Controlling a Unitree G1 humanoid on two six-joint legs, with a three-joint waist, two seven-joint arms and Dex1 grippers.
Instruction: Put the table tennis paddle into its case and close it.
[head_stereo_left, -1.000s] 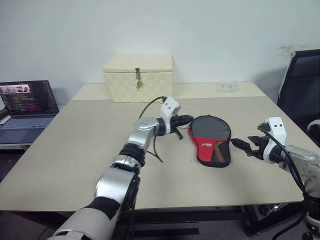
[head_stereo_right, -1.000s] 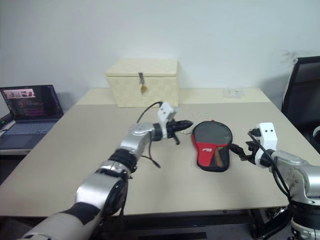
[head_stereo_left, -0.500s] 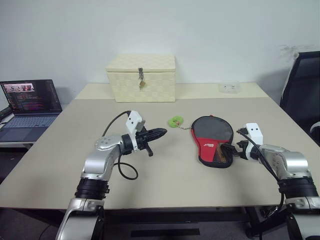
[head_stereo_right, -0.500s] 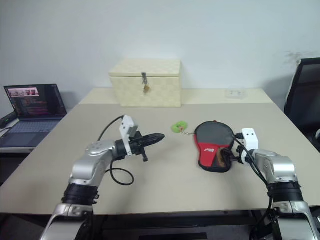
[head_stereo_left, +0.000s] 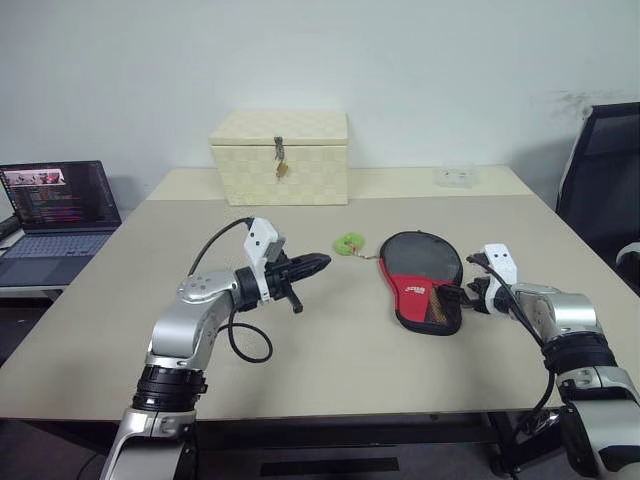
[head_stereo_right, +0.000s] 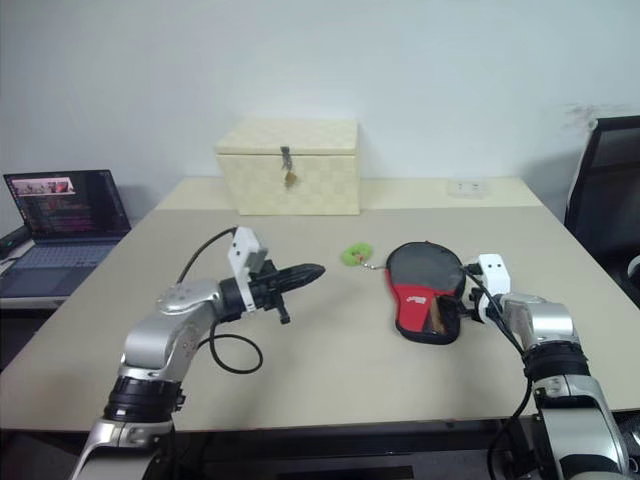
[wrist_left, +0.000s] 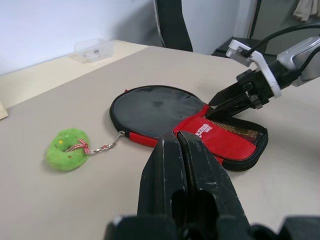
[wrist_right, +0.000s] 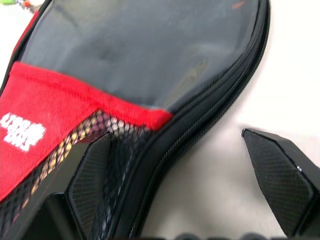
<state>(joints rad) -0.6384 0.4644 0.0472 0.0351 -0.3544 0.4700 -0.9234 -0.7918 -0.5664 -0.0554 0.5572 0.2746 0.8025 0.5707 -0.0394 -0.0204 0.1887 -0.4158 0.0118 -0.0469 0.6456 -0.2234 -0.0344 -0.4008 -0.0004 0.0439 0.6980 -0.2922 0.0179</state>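
The case (head_stereo_left: 420, 265) lies flat on the table (head_stereo_left: 120, 330), a black round face with a red panel and mesh pocket. Its green fuzzy zipper pull (head_stereo_left: 349, 243) rests on the table just left of it, on a short chain. The paddle is hidden; only a brownish shape shows through the mesh. My right gripper (wrist_right: 176, 134) is open and straddles the case's near right edge, one finger (wrist_right: 92, 170) over the mesh and the other over bare table. My left gripper (head_stereo_left: 322, 262) is shut and empty, held level above the table, pointing at the pull from the left.
A cream woven box (head_stereo_left: 280, 155) with a latch stands at the back. An open laptop (head_stereo_left: 55, 205) sits at the far left and a black chair (head_stereo_left: 605, 170) at the right. A small clear plastic box (head_stereo_left: 453, 175) lies at the back right.
My left gripper drew back to the left, away from the case, uncovering the green pull. My right gripper came forward and down onto the case's edge. Both have held still for the last half second.
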